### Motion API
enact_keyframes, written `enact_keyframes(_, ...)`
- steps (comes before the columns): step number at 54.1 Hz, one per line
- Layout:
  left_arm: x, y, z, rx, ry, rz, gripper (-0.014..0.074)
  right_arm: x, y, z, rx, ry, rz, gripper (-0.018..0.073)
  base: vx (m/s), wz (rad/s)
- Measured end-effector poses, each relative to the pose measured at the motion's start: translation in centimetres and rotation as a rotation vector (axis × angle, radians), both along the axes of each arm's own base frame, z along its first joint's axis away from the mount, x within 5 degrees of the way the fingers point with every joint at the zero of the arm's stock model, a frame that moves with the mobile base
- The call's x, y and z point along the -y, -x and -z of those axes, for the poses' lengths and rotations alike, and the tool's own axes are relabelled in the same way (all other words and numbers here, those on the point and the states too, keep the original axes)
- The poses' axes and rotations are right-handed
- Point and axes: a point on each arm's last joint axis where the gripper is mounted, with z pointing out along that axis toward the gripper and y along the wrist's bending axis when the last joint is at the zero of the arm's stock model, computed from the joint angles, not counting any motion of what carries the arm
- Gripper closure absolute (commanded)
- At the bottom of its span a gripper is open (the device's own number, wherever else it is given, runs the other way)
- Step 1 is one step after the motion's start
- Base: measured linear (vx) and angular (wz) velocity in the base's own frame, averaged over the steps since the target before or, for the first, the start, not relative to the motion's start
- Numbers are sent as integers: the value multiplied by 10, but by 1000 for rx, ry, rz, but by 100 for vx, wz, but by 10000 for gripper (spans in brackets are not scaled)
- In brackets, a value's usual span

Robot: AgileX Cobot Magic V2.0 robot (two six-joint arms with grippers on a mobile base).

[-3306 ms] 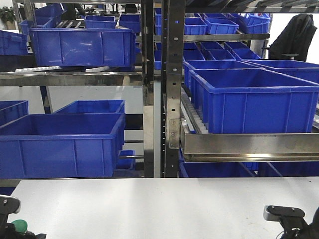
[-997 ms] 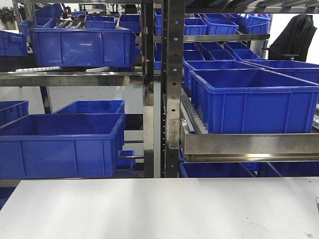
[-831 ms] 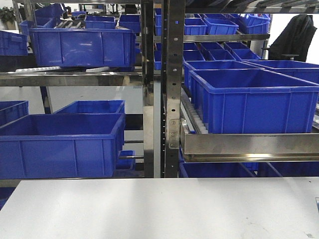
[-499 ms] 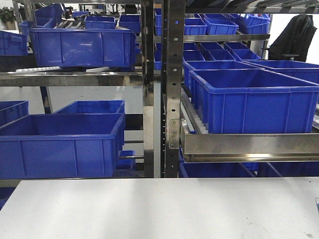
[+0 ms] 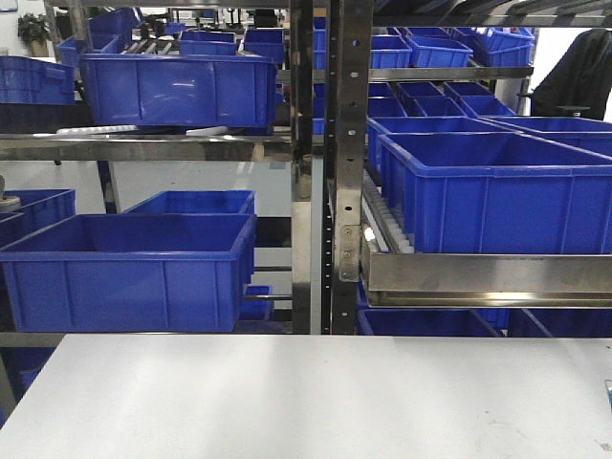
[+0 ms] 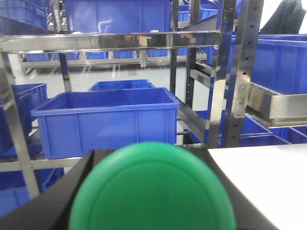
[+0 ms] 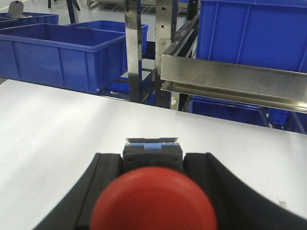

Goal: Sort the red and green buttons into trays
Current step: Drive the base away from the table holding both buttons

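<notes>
In the left wrist view my left gripper point(image 6: 151, 152) is shut on the green button point(image 6: 152, 191). Its round green cap fills the lower frame between the black fingers point(image 6: 72, 189), and its base is hidden. In the right wrist view my right gripper point(image 7: 152, 160) is shut on the red button point(image 7: 153, 203). The red cap faces the camera and the dark base sits between the black fingers point(image 7: 103, 177), held above the white table point(image 7: 57, 124). Neither gripper shows in the front view. The green and red trays are out of view.
A steel rack post point(image 5: 344, 163) stands behind the white table point(image 5: 306, 402). Deep blue crates sit on its shelves at the left point(image 5: 134, 273) and right point(image 5: 497, 191). A steel rail point(image 5: 478, 277) overhangs the table's far right edge.
In the front view both grippers, seen at the bottom corners 3.3 s ago, have left the frame. The rack and crates have just shifted a little to the right.
</notes>
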Motion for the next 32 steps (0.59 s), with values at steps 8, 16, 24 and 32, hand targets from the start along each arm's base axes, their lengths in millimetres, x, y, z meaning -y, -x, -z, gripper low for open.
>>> enact_keyframes(8, 0, 0, 0, 0, 0, 0, 596, 0, 0, 0, 0, 0, 0, 568, -14, 12)
enact_keyframes(16, 0, 0, 0, 0, 0, 0, 596, 0, 0, 0, 0, 0, 0, 568, -17, 16)
enact_keyframes(24, 0, 0, 0, 0, 0, 0, 596, 0, 0, 0, -1, 0, 0, 568, -18, 21)
enact_keyframes(32, 0, 0, 0, 0, 0, 0, 596, 0, 0, 0, -1, 0, 0, 568, -16, 28)
